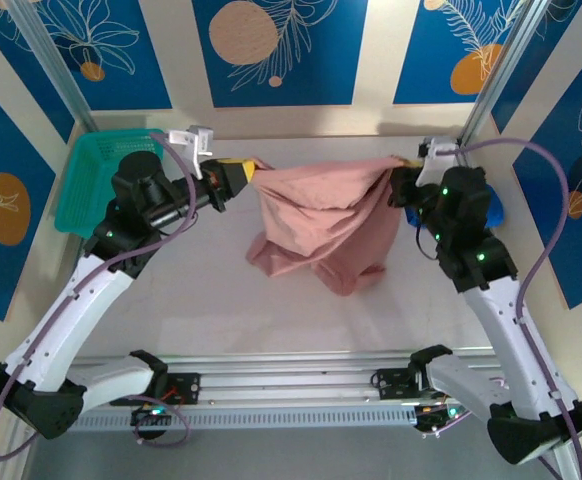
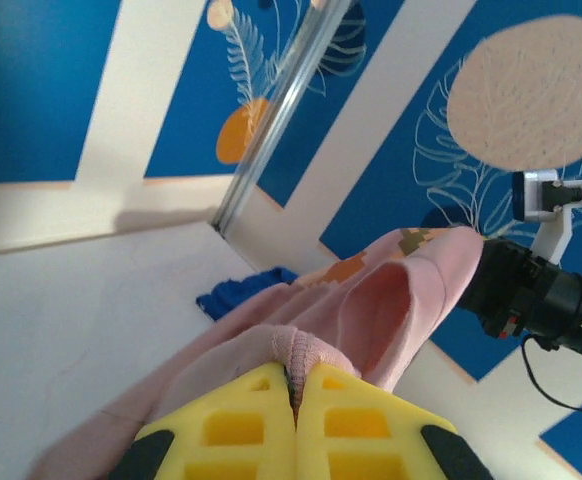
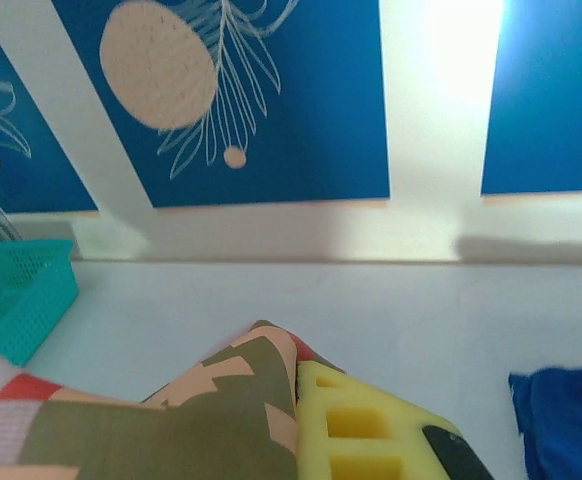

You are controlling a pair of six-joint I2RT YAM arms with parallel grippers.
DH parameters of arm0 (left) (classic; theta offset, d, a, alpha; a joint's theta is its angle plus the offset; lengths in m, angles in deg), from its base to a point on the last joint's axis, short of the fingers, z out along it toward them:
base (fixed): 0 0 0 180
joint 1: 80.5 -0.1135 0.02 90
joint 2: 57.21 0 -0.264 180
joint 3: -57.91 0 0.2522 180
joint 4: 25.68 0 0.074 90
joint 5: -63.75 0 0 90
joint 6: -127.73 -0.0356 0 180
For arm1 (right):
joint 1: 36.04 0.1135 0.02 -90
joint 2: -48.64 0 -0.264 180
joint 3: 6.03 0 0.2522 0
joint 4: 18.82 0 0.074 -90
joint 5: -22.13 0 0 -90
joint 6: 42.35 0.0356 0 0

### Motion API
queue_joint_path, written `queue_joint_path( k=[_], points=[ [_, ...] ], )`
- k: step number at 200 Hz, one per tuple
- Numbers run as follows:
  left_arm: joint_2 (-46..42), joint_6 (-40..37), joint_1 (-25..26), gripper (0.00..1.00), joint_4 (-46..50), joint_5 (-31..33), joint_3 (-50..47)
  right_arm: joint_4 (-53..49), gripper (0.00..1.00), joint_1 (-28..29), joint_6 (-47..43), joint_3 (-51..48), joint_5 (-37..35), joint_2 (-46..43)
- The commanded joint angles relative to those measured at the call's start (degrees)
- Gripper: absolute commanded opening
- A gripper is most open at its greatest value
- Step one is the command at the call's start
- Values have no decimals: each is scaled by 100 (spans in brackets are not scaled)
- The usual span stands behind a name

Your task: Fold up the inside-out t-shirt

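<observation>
Inside-out t-shirt [image 1: 321, 225], dusty salmon knit, hangs as a slack sling between the two pincers over mid-bench. Its upper edge is stretched roughly 9 to 3 o'clock, and its lower folds are bunched and resting on the bench [image 1: 201, 310] toward 6 o'clock. Left pincer [image 1: 243, 180] sits at the shirt's 9 o'clock end, clenched. The left wrist view shows the yellow fingers pressed together on a ribbed hem, cloth spilling away beyond them. Right pincer [image 1: 403, 185] is at the 3 o'clock end, likewise clamped on the shirt. The cloth against its yellow finger shows an olive, peach and red patterned patch. Handling, as a judgement: light, limp, no stiffness, and it drapes and twists freely, so it will not keep a shape unless laid flat. It is not fragile, but thin knit may creep out of a shallow pinch. Seams, hem and shoulder corners look the surest holds. Teal basket [image 1: 91, 180] stands at the bench's 10 o'clock, apart from the shirt. Royal-blue garment [image 1: 493, 210] lies at 2 o'clock, behind the right arm.
</observation>
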State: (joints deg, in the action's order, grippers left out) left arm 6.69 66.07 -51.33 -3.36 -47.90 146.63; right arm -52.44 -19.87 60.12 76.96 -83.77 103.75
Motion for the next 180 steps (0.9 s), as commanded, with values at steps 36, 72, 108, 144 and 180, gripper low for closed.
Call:
queue_joint_path(
  k=[36, 72, 108, 144, 180],
  points=[
    [-73, 179, -6, 0, 350, 1499, -990, -469, 7, -69, -7, 625, 1699, 1970],
    [-277, 531, -8, 0, 350, 1981, -2212, -1756, 34, 428, -390, 1542, 855, 3481],
    [-340, 985, 1, 0, 17, 1661, -3134, -1672, 52, 1020, -26, 406, 987, 2928],
    [-618, 946, 1, 0, 119, 1790, -3347, -774, 57, 1558, 782, -983, 1232, 2793],
    [-725, 817, 1, 0, 278, 1862, -3330, -266, 59, 1439, 701, -695, 597, 3456]
  ],
)
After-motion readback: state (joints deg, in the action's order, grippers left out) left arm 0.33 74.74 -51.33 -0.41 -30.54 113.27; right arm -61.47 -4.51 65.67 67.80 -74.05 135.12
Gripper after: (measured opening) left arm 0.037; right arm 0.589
